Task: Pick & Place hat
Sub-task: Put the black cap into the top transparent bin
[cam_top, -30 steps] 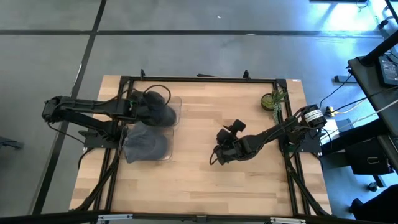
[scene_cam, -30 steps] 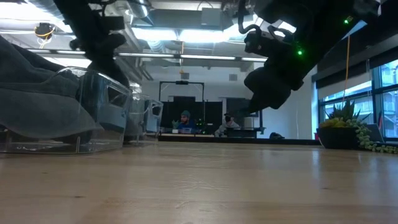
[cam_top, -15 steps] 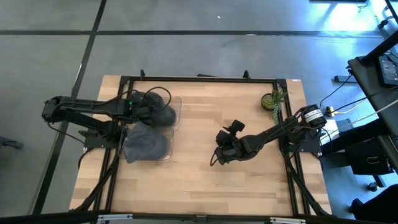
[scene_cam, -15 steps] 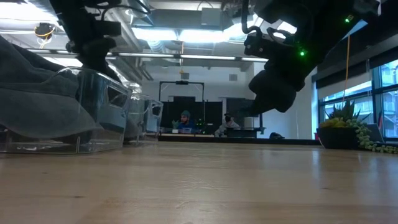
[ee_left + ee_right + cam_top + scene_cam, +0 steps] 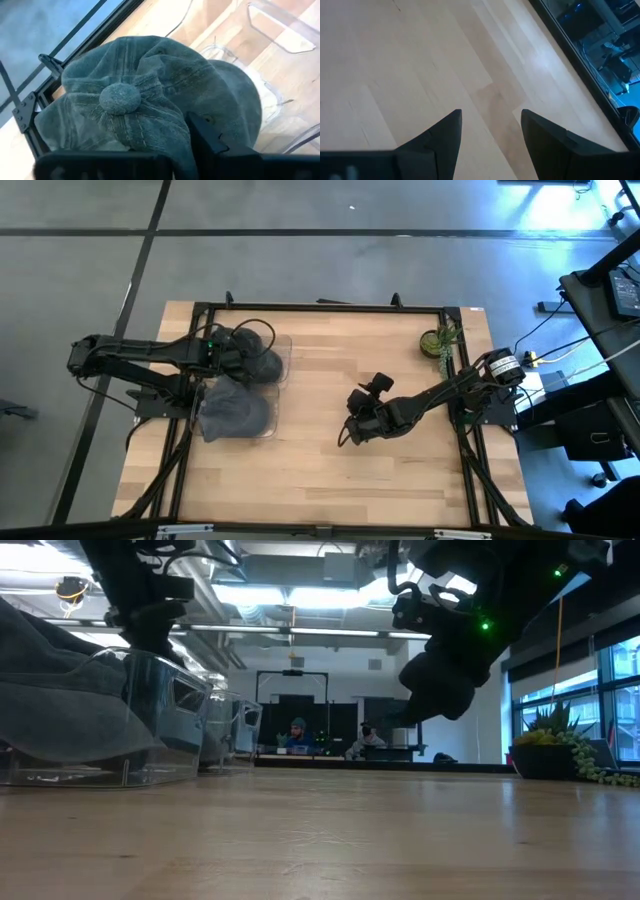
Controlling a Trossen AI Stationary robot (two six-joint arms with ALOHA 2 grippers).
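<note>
I see left claw (image 5: pixel 243 360) clamped on grey hat (image 5: pixel 145 95) over far clear bin (image 5: pixel 283 360) | right claw (image 5: pixel 490 135) parted, empty, above desk (image 5: pixel 330 470)

A light wooden table (image 5: pixel 320 470) with a black metal frame along its edges carries everything here. On its left side sit two clear plastic bins: the farther bin (image 5: pixel 283 360) holds a dark grey hat (image 5: pixel 262 364), and the nearer bin (image 5: pixel 270 420) holds another grey hat (image 5: pixel 235 412) (both bins stand just beside each other). A small potted plant (image 5: pixel 437 341) sits at the far right corner.
</note>
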